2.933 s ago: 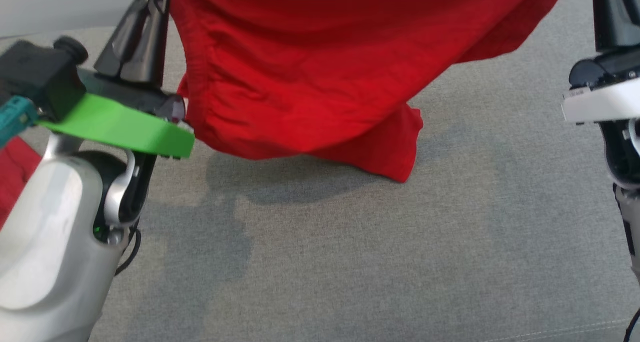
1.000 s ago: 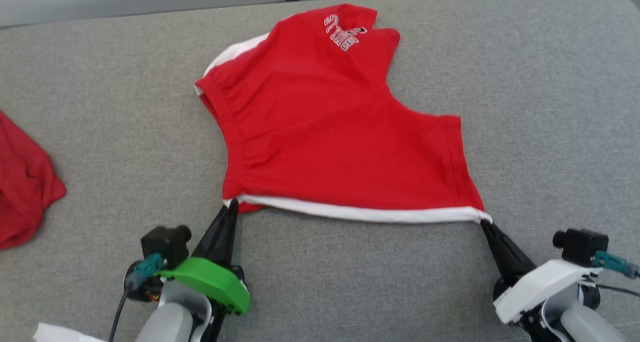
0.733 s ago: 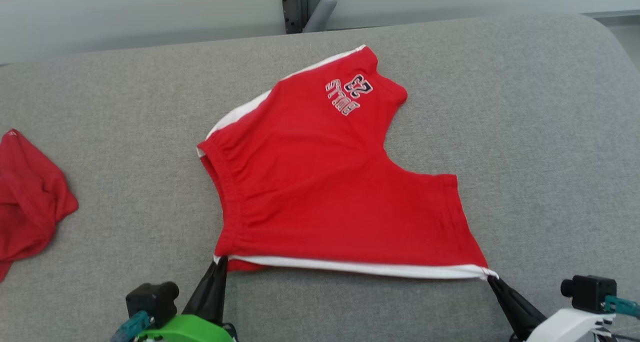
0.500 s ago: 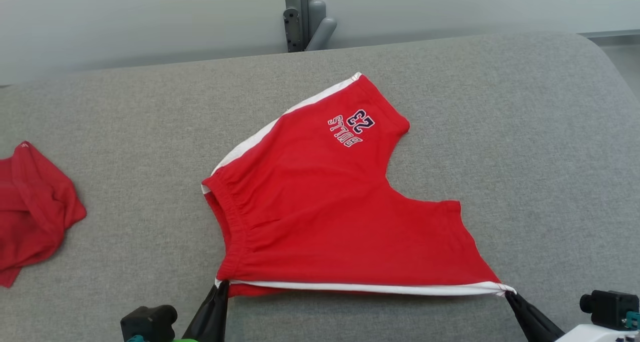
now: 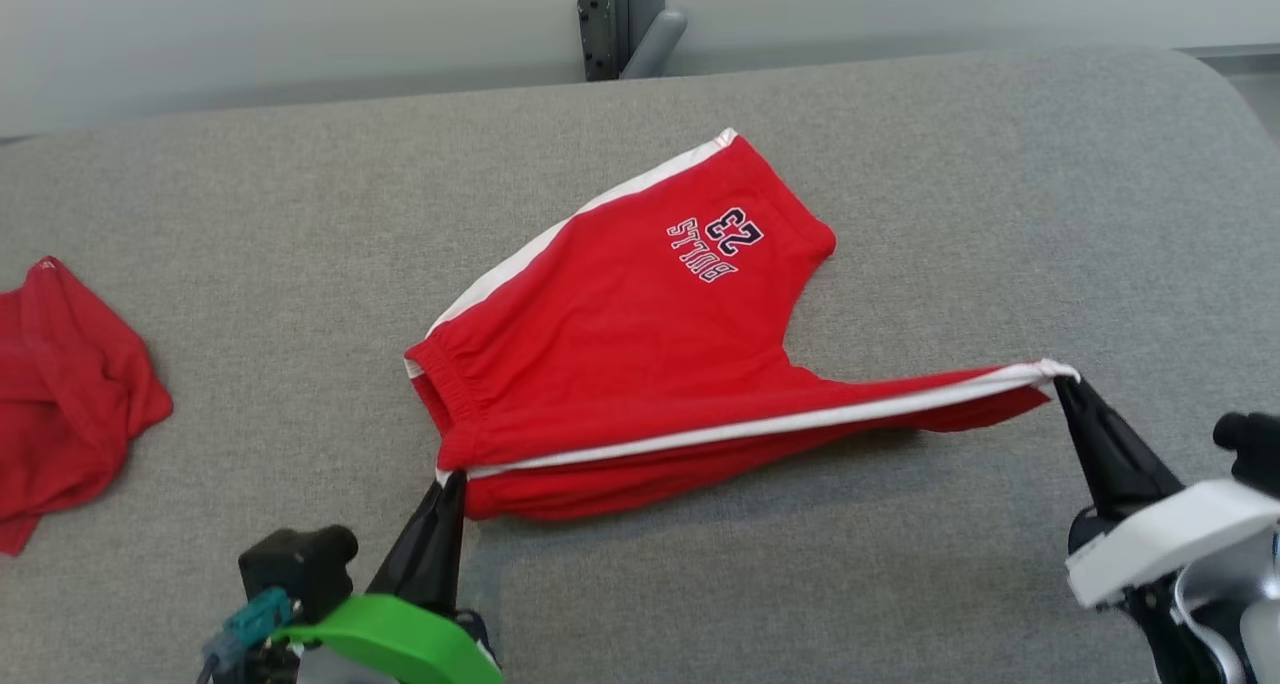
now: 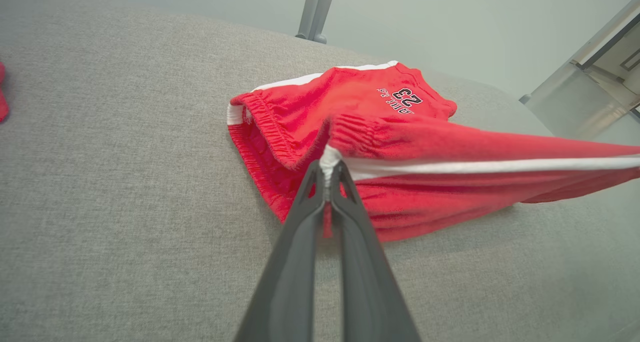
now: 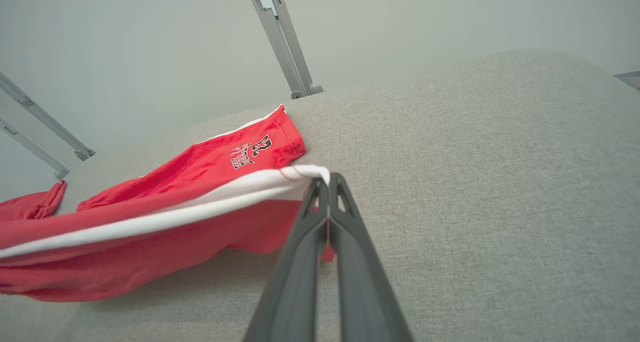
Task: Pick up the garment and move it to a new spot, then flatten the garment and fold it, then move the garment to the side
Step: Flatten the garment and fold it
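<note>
Left gripper (image 5: 453, 477) was clamped on shorts (image 5: 640, 344) waistband corner, right gripper (image 5: 1062, 384) clamped on hem corner, raised. I judged: carry both evenly toward far edge of surface (image 5: 250, 224), stripe taut.

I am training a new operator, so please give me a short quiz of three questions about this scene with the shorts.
1. True or false: the left tool is shut on a corner of the red shorts.
2. Which number is printed on the shorts? A 32, B 23, C 45.
3. Which tools hold their corners lifted above the grey cushion?
Key: 1 true; 2 B; 3 both tools.
</note>
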Robot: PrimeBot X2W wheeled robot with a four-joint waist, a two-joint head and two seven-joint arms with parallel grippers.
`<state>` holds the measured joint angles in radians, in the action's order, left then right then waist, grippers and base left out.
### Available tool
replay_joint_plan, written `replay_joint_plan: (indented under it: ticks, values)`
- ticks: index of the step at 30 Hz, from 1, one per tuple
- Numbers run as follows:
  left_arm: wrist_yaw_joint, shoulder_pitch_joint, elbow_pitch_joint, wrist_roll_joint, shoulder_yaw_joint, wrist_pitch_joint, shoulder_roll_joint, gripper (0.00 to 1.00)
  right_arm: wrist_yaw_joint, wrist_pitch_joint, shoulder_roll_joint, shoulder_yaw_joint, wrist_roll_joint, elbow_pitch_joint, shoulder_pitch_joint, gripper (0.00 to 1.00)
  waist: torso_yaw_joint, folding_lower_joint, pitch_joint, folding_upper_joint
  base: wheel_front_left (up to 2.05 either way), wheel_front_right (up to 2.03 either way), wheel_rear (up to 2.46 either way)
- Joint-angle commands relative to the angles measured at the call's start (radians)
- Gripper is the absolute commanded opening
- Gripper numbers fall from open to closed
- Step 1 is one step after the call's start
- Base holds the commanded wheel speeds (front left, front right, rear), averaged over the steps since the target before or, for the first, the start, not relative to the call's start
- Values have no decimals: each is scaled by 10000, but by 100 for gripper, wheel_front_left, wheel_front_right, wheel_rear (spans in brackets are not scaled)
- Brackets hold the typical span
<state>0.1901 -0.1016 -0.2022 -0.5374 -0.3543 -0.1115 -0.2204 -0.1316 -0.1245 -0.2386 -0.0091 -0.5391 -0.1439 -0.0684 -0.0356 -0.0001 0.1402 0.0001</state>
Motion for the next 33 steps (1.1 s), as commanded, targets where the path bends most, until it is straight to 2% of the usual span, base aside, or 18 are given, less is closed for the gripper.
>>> replay_joint_plan:
  ticks: [1, 9, 13, 20, 26, 30, 31, 32, 33]
  values:
    - [-121, 536, 106, 126, 40, 69, 29, 0, 17, 194, -249, 9, 122, 261, 624, 0, 241, 1, 648, -1, 0, 0, 0]
    - [-720, 2958, 1178, -2, 94, 645, 611, 0, 17, 1074, -1510, 1166, -315, 2077, 4641, 0, 1132, 1, 2555, -1, 0, 0, 0]
    - [-1079, 3955, 2067, 12, 61, 1008, 812, 0, 9, 1240, -1974, 2465, -442, 3367, 6747, 0, 1555, 1, 3068, -1, 0, 0, 0]
    - [-1453, 4939, 3332, -181, -65, 1688, 1210, 0, 9, 1522, -2149, 4452, -978, 5863, 9300, 0, 2260, 1, 3641, -1, 0, 0, 0]
    - [-1715, 5322, 4200, -471, -267, 2106, 1447, 0, 11, 1905, -2184, 5640, -1468, 7643, 10475, 0, 2603, 1, 3930, -1, 0, 0, 0]
    - [-1840, 5488, 4491, -550, -415, 2292, 1535, 0, 11, 2159, -2180, 6200, -1748, 8166, 10768, 0, 2636, 1, 3975, -1, 0, 0, 0]
    - [-1870, 5540, 4574, -492, -484, 2354, 1544, 33, 11, 2263, -2179, 6355, -1837, 8290, 10849, 0, 2616, 1, 3977, -1, 0, 0, 0]
    - [-1854, 5557, 4662, -458, -481, 2415, 1537, 97, 12, 2369, -2165, 6514, -1941, 8434, 10890, 0, 2575, 1, 3958, -1, 0, 0, 0]
    - [-1856, 5573, 4737, -463, -490, 2496, 1536, 100, 12, 2428, -2143, 6689, -2024, 8572, 10892, 21, 2519, 1, 3920, -1, 0, 0, 0]
